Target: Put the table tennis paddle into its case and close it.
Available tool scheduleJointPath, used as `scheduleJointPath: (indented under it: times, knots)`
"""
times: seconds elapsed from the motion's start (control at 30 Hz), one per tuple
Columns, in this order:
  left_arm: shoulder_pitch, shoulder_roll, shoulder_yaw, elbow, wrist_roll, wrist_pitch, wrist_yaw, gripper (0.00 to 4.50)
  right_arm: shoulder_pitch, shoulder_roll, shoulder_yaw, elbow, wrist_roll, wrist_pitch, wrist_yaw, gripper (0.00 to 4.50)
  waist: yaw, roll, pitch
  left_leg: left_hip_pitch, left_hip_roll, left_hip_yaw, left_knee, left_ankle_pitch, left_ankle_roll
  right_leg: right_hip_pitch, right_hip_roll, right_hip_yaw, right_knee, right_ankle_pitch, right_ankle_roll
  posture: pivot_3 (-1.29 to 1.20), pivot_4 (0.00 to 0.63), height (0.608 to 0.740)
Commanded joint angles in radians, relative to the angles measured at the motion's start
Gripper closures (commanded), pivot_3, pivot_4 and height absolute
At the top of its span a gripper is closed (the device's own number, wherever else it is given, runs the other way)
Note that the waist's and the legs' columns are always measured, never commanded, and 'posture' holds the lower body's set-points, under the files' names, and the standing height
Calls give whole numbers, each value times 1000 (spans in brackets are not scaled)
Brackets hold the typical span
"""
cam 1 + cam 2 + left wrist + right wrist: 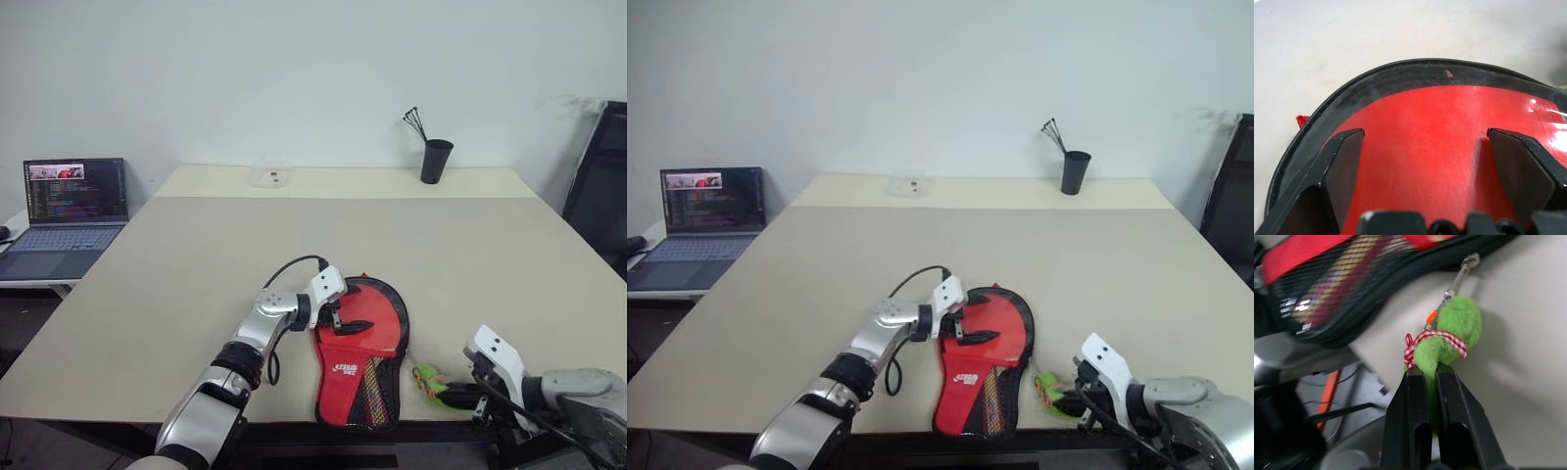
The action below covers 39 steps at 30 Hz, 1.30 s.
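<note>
**Q:** Nearest the camera, what is the right pincer [1431, 377] doing?

**A:** Its two black fingers are pinched tight on a fuzzy yellow-green ball [1452, 335] with a red-and-white checked ribbon round it. A short cord and metal clip join the ball to the case [361, 387], probably at the zip, so the grip looks like a way to pull the case shut.

**Q:** Where do the case and paddle lie?

**A:** At the near edge of the pale desk [196, 274], just beside the ball. The table tennis paddle [377, 318] sits inside the case, its red face showing through the clear window of the black-edged cover at the far end. Its handle seems to lie under the black mesh.

**Q:** And the left pincer [336, 315]?

**A:** Spread wide and holding nothing, it rests on the red face, seemingly pressing down to steady things during zipping.

**Q:** Any readable writing?

**A:** White lettering marks the case's red panel, too small to read. A laptop [69, 215] with a lit screen stands well apart, and a black cup [436, 162] of sticks at the far side.
</note>
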Motion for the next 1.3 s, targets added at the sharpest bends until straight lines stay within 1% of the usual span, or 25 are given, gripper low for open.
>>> scheduleJointPath:
  times: [0.03,0.4,0.5,0.67,0.8,0.9,1.0,1.03,1.1,1.23,1.27,1.3]
  knots:
    - [26,-5,-30,49,59,11,16,110,73,-40,7,-84,79,-27,77,4492,2,0,0,0,0,-1,0,0,0,1,0,-1,0,0,0,0,150,740]
    - [28,-8,-28,45,62,13,22,110,222,-119,-6,-170,167,-110,141,4492,2,-1,0,1,0,-3,1,-1,-2,4,-1,-4,-2,-1,1,0,150,740]
    - [29,-9,-28,42,62,15,24,110,245,-121,-2,-188,187,-125,139,4492,2,-1,0,1,0,-4,1,-2,-3,4,-1,-4,-2,-1,0,0,150,740]
    - [38,-10,-24,30,57,21,25,110,228,-111,11,-185,179,-135,98,4492,2,-1,0,1,0,-4,2,-3,-5,4,-1,-4,-3,-1,0,0,150,740]
    - [45,-12,-22,18,54,26,28,110,181,-126,-22,-140,205,-136,116,4492,2,-1,0,1,0,-4,3,-3,-6,4,-1,-4,-3,-1,0,0,150,740]
    - [52,-14,-21,7,52,30,32,110,155,-147,-47,-117,233,-143,150,3714,2,-1,0,1,0,-3,4,-4,-7,5,-1,-4,-3,-1,0,0,150,740]
    - [62,-16,-18,-10,46,37,36,110,112,-161,-55,-82,228,-166,168,2685,2,-1,0,1,0,-4,4,-5,-7,5,-1,-4,-3,-1,0,0,150,740]
    - [67,-16,-17,-18,44,40,38,110,86,-164,-62,-62,231,-173,174,2401,1,-1,1,1,0,-3,4,-5,-8,5,-1,-4,-3,-1,0,0,150,740]
    - [75,-14,-15,-33,43,45,39,110,28,-165,-74,-21,237,-180,176,1640,-1,-1,1,1,1,-3,5,-5,-8,5,-1,-4,-3,-1,1,0,150,740]
    - [91,-1,-13,-71,45,56,41,110,-94,-151,-80,62,250,-183,174,266,-2,-1,1,0,1,-4,6,-5,-8,5,-1,-4,-2,-1,1,0,150,740]
    - [98,8,-3,-98,34,66,37,110,-152,-133,-63,110,229,-202,162,24,-4,-1,1,0,1,-3,6,-5,-8,5,-1,-4,-2,-1,1,0,150,740]
    - [105,15,4,-119,25,75,34,110,-192,-120,-49,143,213,-215,154,24,-6,-2,1,0,1,-3,6,-5,-9,5,-1,-4,-2,-1,1,0,150,740]
